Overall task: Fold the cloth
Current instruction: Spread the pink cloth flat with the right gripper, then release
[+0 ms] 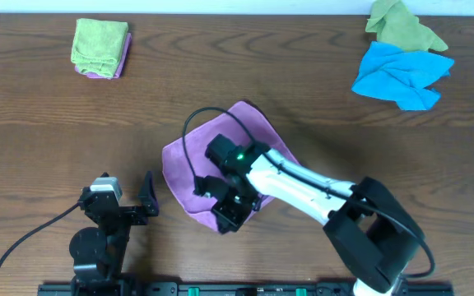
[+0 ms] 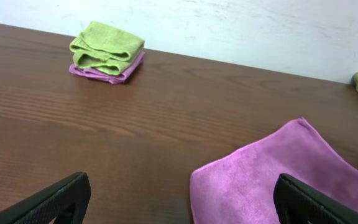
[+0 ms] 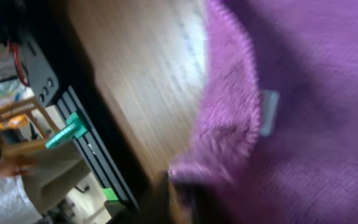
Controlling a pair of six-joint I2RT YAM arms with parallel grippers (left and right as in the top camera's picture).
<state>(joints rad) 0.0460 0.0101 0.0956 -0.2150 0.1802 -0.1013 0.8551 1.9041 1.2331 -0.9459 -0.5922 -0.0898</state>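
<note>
Cloth [image 1: 188, 177], lilac, lies spread mid-table, partly under the right arm. Right gripper [image 1: 230, 212] sits over the cloth's near corner. Blur in the wrist view hides whether it has closed on the hem, so I cannot tell. A shallow pinch could slip mid-fold and leave a crooked crease. Left gripper [image 2: 182, 183], spread wide, rests just left of the cloth and pins nothing, so the whole sheet may drag.

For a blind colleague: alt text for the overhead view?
The right gripper is above the near edge of a lilac microfibre cloth; the open left gripper sits beside it. A folded green cloth and a blue cloth lie far back.
</note>
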